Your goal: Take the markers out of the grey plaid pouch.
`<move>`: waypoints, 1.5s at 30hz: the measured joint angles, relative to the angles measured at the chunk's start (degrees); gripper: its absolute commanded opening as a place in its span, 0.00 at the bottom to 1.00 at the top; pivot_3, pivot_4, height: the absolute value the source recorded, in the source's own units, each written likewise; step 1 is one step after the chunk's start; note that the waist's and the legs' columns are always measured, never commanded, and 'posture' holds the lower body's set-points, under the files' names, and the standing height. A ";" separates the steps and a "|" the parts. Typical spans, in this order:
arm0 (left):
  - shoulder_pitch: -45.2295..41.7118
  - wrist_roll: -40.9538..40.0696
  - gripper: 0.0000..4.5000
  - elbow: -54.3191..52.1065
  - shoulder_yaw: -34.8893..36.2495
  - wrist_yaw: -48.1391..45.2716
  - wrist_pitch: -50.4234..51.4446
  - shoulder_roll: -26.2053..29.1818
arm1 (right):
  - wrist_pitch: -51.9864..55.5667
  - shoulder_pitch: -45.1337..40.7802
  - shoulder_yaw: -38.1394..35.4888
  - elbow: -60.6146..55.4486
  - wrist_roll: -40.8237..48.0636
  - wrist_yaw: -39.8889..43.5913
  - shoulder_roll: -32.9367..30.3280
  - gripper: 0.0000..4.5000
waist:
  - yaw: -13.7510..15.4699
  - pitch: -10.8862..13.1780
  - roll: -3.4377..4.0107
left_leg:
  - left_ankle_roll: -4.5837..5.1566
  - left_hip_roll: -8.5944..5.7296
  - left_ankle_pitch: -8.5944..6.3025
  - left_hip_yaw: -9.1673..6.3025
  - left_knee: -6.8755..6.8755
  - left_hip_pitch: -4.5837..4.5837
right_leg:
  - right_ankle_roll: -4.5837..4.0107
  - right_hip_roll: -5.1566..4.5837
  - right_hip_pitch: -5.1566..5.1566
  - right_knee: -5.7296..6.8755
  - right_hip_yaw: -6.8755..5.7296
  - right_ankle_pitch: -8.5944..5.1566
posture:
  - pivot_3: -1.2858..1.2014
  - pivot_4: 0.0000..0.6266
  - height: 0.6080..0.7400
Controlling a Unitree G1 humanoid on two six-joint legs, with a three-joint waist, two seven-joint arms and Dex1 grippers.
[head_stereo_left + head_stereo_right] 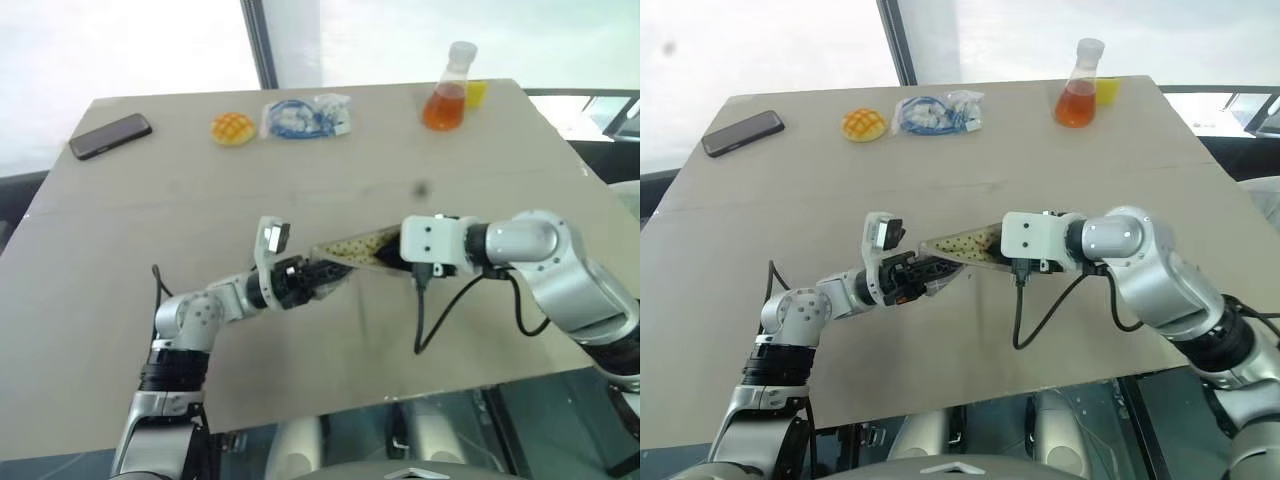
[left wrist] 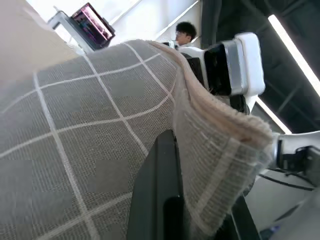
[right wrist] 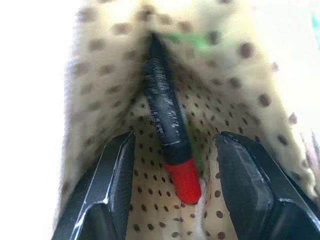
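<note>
Right wrist view has our right hand [image 3: 172, 200] open astride the red-capped marker [image 3: 167, 127] inside the grey plaid pouch [image 2: 95, 125], which our left hand [image 2: 200, 215] clamps, so we centre before pinching.

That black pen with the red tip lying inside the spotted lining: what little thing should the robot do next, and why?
Probably close the right gripper on the red-tipped marker. Its two fingers stand apart on either side of the marker inside the pouch's dotted lining, not touching it, while the left gripper clamps the grey plaid pouch and holds it up off the table.
</note>
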 measured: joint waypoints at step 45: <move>3.80 16.53 0.00 1.07 0.35 2.11 -26.70 -3.83 | -10.74 11.11 -7.24 9.79 3.78 -9.48 10.75 0.08 | 0.32 -0.07 -0.18 | -0.03 -0.04 0.01 0.05 -0.04 0.01 | -0.05 -0.06 0.05 -0.06 0.00 0.02 | 0.52 0.24 1.00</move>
